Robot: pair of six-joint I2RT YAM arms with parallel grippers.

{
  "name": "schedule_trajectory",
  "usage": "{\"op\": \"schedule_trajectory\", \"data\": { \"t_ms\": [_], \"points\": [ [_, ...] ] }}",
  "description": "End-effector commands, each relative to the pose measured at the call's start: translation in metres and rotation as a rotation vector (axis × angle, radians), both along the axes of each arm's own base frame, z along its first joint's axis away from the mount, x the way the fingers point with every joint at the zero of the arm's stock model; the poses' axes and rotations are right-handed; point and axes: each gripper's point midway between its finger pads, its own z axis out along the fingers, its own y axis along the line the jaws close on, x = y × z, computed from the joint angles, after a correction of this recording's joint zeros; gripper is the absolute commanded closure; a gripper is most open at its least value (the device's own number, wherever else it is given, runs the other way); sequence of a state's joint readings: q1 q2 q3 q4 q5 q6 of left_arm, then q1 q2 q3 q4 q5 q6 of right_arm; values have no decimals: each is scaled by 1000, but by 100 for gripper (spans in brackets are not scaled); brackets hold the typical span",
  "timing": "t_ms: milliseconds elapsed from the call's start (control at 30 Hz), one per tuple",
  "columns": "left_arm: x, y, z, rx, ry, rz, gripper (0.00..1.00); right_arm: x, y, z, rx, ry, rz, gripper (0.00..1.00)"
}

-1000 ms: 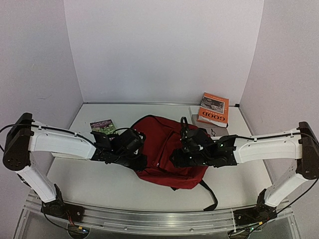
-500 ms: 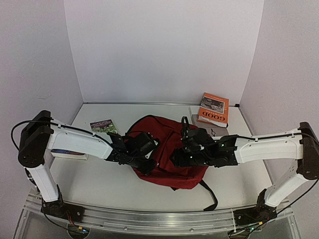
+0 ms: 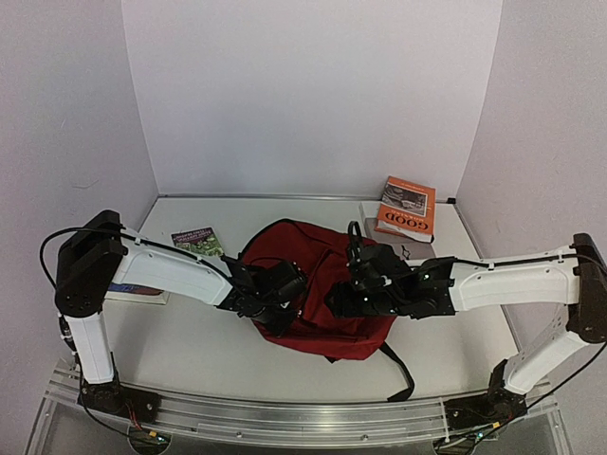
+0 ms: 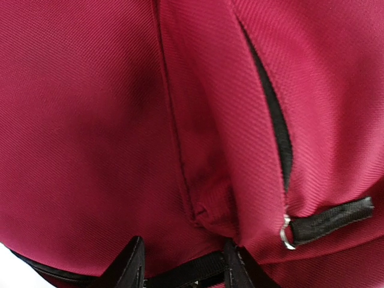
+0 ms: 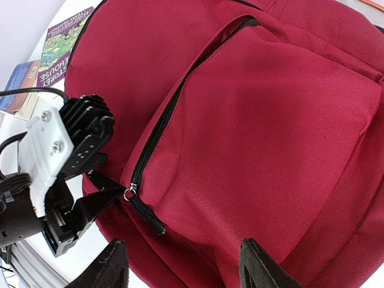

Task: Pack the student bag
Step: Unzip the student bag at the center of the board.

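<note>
**Item: student bag** (image 3: 318,322). Large dark red fabric backpack lying flat at the middle of the white counter (image 3: 209,351), front pocket facing up.
- Front pocket: black zipper (image 5: 157,129) curving along its left side and ending in a metal ring with a black pull tab (image 5: 147,217).
- One black strap (image 3: 403,374) trails off the bag's near right corner toward the near edge.

**Left claw** (image 4: 183,267). Fingers apart, tips set against the bag's near left edge, with black edging running between them.

**Right claw** (image 5: 186,270). Fingers apart, poised over the front pocket.

**Surroundings**
- Green-and-purple book (image 3: 197,241): just beside the bag's far left side.
- Blue-covered book (image 3: 133,290): further left, partly hidden under the left arm.
- Orange book (image 3: 406,209): far right corner, apart from the bag and close to the back wall.

**Edges and room**
- Walls close the counter at the left, back and right.
- A metal rail (image 3: 285,417) marks the near edge.
- Bare counter shows between the bag and the rail, and between the bag and the back wall.
- Both arms reach in from the sides, flanking the bag.
</note>
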State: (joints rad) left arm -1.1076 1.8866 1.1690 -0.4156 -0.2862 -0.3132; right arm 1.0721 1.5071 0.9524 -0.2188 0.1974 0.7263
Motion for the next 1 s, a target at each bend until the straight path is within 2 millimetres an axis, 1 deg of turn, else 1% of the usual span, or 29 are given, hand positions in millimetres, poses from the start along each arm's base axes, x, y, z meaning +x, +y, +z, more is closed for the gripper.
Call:
{"op": "schedule_trajectory", "data": {
  "t_ms": [0,167,367,433,533,600,700,800,900,933,967],
  "points": [
    [16,-1,14,18,-80,51,61,3,-4,14,31,-32,-26,40],
    [21,3,21,17,-110,81,70,4,-5,11,26,-27,-27,40],
    [24,9,30,9,-135,126,88,4,-5,9,22,-27,-28,40],
    [24,12,33,10,-143,143,92,4,-5,10,23,-29,-29,40],
    [26,19,38,14,-159,181,99,4,-3,12,25,-32,-18,40],
    [28,24,44,13,-171,213,100,2,1,16,33,-41,9,42],
    [30,31,57,-28,-184,269,100,-4,13,28,47,-85,80,42],
    [31,35,67,-110,-151,307,100,-13,30,38,67,-133,159,41],
    [29,28,79,-251,-95,309,100,-20,53,42,121,-165,237,39],
    [28,26,79,-291,-70,304,100,-23,64,44,155,-177,266,39],
    [26,26,80,-321,-48,303,100,-24,70,41,168,-181,288,38]
  ]
}}
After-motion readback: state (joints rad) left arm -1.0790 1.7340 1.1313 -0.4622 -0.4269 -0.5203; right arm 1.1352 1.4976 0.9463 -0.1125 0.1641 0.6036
